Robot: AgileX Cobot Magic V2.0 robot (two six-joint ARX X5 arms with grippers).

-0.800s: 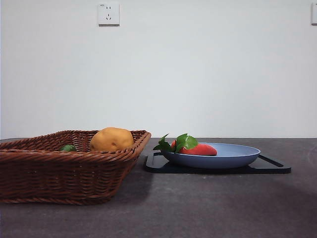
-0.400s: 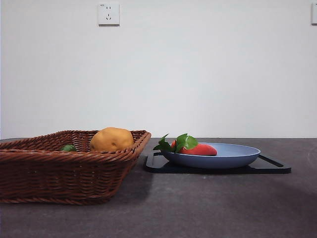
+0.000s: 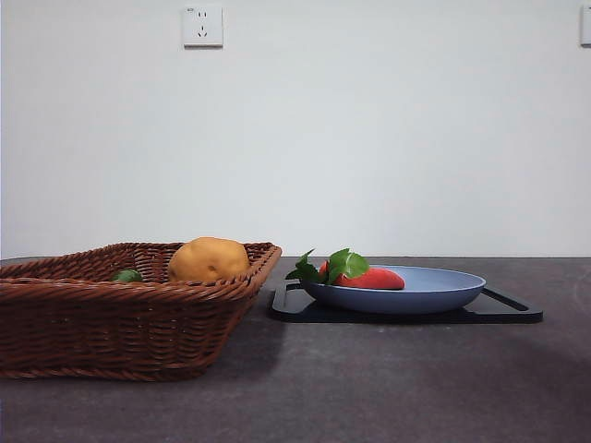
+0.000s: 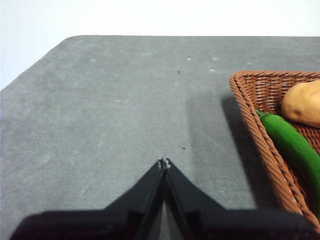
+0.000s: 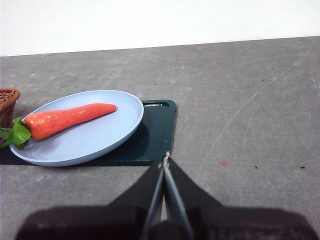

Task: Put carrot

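The red-orange carrot [image 3: 371,278] with green leaves [image 3: 332,266] lies on a blue plate [image 3: 434,293], leaves hanging over the plate's rim toward the basket. It also shows in the right wrist view [image 5: 67,120], on the plate [image 5: 105,137]. My right gripper [image 5: 165,159] is shut and empty, over bare table a short way from the plate and tray. My left gripper [image 4: 164,163] is shut and empty, over bare table beside the wicker basket [image 4: 260,115]. Neither gripper shows in the front view.
The plate stands on a dark tray [image 3: 503,310] [image 5: 159,131]. The brown wicker basket [image 3: 120,323] at the left holds a round orange-brown lump [image 3: 208,259] [image 4: 303,102] and a long green item [image 3: 127,276] [image 4: 292,145]. A white wall stands behind the table.
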